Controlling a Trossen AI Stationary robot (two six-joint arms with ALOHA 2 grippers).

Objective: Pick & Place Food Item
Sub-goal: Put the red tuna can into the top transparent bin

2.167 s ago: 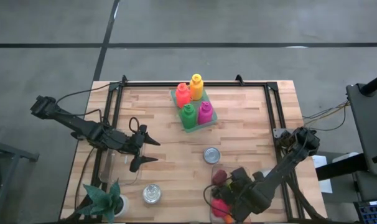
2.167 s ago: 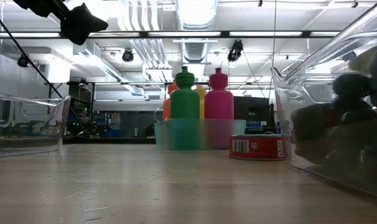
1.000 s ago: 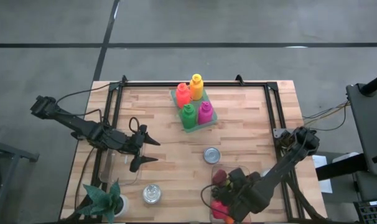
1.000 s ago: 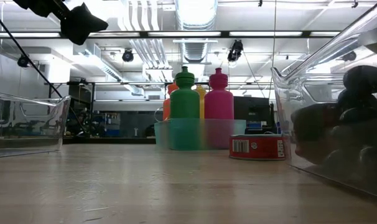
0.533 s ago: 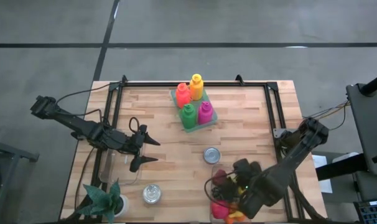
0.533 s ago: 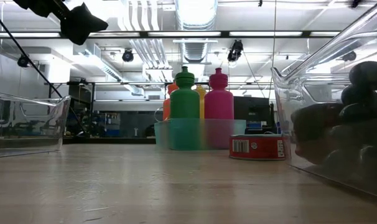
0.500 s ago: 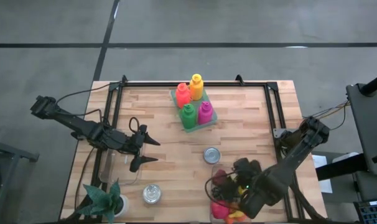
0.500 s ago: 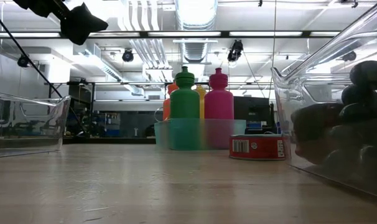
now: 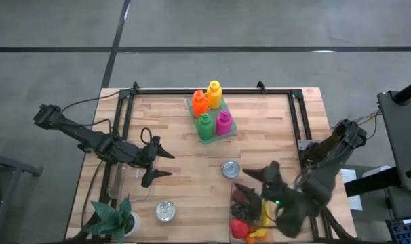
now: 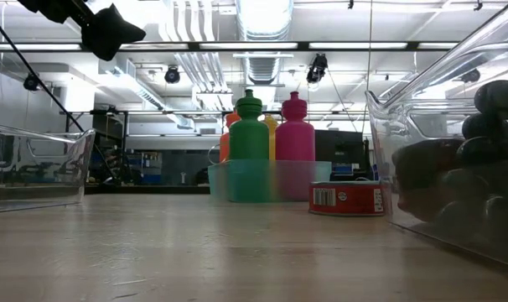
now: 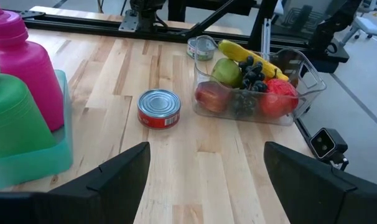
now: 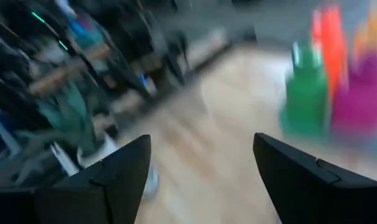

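High view shows the right gripper [image 9: 248, 181] now lifted out of the fruit bin [image 9: 234, 218] at five o'clock, fingers apart and empty; the fruit [image 11: 246, 89] remains inside, the food item already released there

A light butcher-block surface [image 9: 185, 163] is edged by black rails and surrounded by a grey concrete floor [image 9: 212, 24] crossed by dark lines. Overhead, fluorescent strip lights [image 10: 262, 13] and exposed ducts [image 10: 187, 59] are seen in the workshop behind.
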